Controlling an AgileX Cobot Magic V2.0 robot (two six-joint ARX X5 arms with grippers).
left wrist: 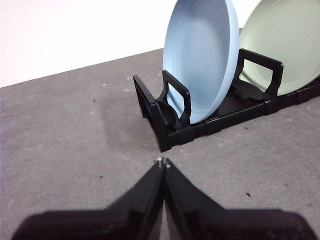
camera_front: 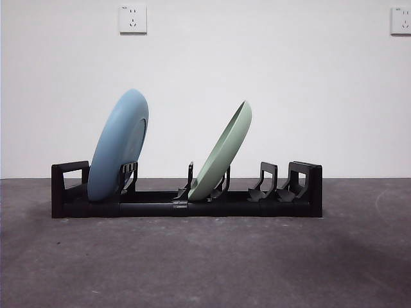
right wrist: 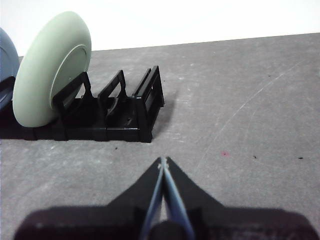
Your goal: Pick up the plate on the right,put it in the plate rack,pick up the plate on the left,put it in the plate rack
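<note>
The long black plate rack (camera_front: 186,204) stands on the grey table, and both plates lean in it. A blue plate (camera_front: 119,144) rests in the slots at its left end, a pale green plate (camera_front: 223,153) near its middle. In the left wrist view, my left gripper (left wrist: 162,162) is shut and empty, a short way off the rack's end (left wrist: 152,117) by the blue plate (left wrist: 200,55). My right gripper (right wrist: 163,161) is also shut and empty, back from the rack's other end (right wrist: 145,107), with the green plate (right wrist: 50,67) beyond. Neither gripper shows in the front view.
A white wall with two sockets (camera_front: 132,18) rises behind the table. Bare grey tabletop (camera_front: 205,263) lies in front of the rack and to both sides of it.
</note>
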